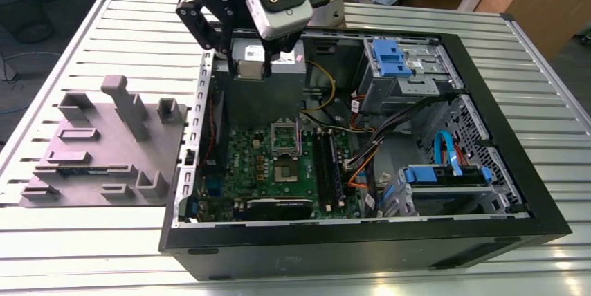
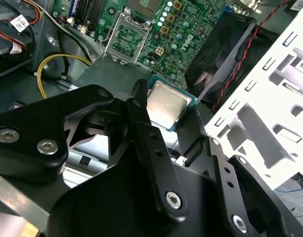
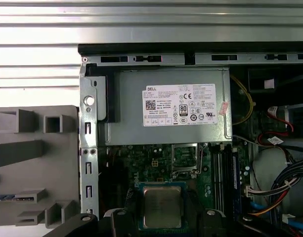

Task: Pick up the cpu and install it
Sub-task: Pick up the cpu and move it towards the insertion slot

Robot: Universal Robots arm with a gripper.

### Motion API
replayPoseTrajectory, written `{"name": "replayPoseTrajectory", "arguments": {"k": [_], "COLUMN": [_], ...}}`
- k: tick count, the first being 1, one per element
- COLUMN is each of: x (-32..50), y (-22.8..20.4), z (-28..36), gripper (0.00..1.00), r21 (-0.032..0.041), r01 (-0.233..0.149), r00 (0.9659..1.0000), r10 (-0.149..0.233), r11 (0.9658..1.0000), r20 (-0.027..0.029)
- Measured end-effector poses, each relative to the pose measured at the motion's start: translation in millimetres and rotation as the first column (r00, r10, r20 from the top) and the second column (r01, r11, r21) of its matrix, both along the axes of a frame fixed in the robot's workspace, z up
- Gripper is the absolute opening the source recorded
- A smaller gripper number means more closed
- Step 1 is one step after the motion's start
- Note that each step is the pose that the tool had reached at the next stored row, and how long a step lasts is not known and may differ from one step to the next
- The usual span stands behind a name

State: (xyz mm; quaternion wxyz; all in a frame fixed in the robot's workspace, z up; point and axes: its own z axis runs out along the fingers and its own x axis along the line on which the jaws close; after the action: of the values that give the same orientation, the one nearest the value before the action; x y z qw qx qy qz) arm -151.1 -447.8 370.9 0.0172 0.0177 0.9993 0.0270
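Overhead, the arm's black gripper (image 1: 249,66) hangs over the open computer case (image 1: 480,171), its two fingers closed on the cpu (image 2: 167,104). It holds the chip flat by opposite edges, silver-grey lid facing up. In the exterior view the chip sits in the air at about 11 o'clock within the case, just past the edge of the grey power supply box (image 3: 166,106) and clear of its labelled top.

The green motherboard (image 1: 249,161) lies on the case floor at 6 o'clock from the gripper. Its silver socket frame (image 2: 125,38) stands unoccupied, well apart from the held chip. Long black memory slots (image 1: 325,161) run beside the frame at its 3 o'clock in the exterior view. A yellow cable (image 2: 45,69) loops by the power supply, and a black fan (image 2: 225,49) with a red and black twisted lead stands near the board's edge.

Blue drive brackets (image 1: 395,57) occupy the 1 o'clock corner of the case in the exterior view. A second blue bracket (image 1: 443,175) lies at about 4 o'clock, with orange and blue cables trailing between them.

A grey moulded fixture (image 1: 93,151) with upright posts and pockets rests just outside the case at 9 o'clock. Both case and fixture stand on a ribbed metal table (image 1: 83,40). In both wrist views the chip's green border shows around the metal lid, framed by the gripper's black linkage.
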Motion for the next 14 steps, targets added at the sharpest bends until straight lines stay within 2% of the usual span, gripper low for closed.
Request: {"name": "replayPoseTrajectory", "arguments": {"k": [14], "x": [12.9], "y": [0.0], "z": [0.0], "gripper": [0.48], "r21": [0.0], "r01": [0.0], "r00": [1.0], "r10": [0.0], "r11": [1.0], "r20": [0.0]}}
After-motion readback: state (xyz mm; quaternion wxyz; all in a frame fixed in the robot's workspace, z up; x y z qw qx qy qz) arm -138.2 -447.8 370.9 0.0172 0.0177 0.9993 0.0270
